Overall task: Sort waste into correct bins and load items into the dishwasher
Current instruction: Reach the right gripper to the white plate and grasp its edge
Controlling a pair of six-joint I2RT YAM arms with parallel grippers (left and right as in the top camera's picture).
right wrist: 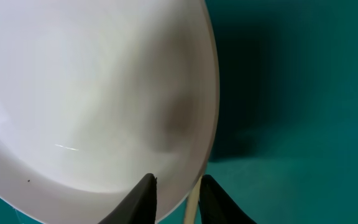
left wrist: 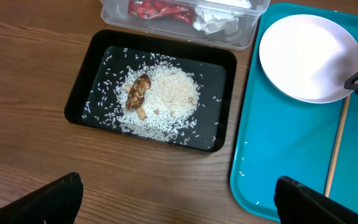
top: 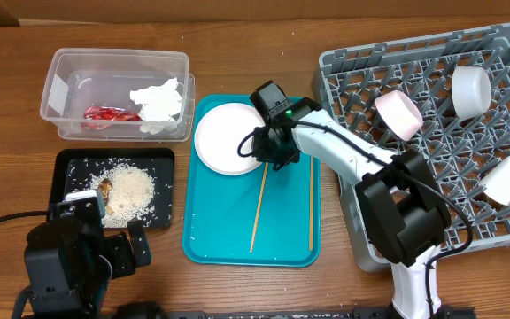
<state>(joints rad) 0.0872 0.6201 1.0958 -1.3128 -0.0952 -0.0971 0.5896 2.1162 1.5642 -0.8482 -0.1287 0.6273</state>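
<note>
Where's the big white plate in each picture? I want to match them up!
Overhead: the white plate lies at the top left of the teal tray.
Left wrist: the white plate is at the top right, on the tray.
Right wrist: the white plate fills the left, its rim between the tips of the right gripper.
Shared landmark: the teal tray under it, in all three.

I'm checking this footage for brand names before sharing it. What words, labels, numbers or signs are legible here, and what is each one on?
None legible in any view.
Print on the red-and-silver wrapper in the clear tub: too crumpled and blurred to read.
The white sticker on the tub's wall: nothing readable on it.
</note>
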